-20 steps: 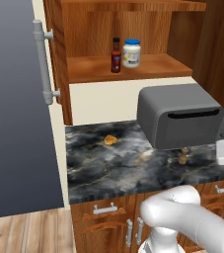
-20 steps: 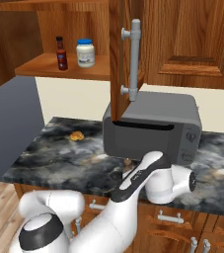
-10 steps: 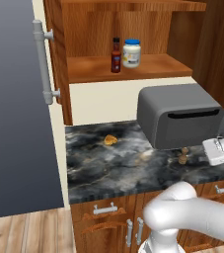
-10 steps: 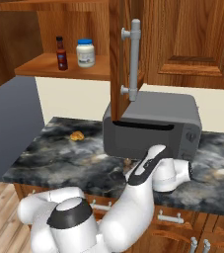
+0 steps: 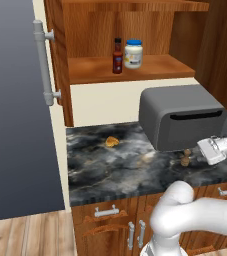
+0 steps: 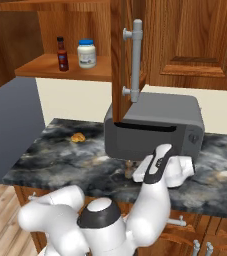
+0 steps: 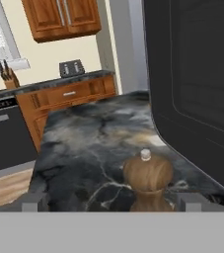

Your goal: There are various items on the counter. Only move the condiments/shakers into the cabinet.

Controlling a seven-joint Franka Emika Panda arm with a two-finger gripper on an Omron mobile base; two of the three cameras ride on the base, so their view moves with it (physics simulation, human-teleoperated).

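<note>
The shaker (image 5: 185, 158) stands tight against the front of the toaster oven (image 5: 182, 116), so that side's blocked. Left of it the counter (image 5: 115, 170) is wide open, just a food lump (image 5: 112, 141) well off. On the cabinet shelf (image 5: 155, 67), there's room right of the jar (image 5: 133, 54) and bottle (image 5: 117, 56).

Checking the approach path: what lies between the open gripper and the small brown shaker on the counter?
Nothing: in the hand view the shaker stands between the gripper's fingertips, with bare counter around it.

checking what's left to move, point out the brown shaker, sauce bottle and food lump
brown shaker (image 7: 148, 174), hand view, round wooden body
sauce bottle (image 5: 117, 58), left base view, red body
food lump (image 5: 112, 141), left base view, its middle
</note>
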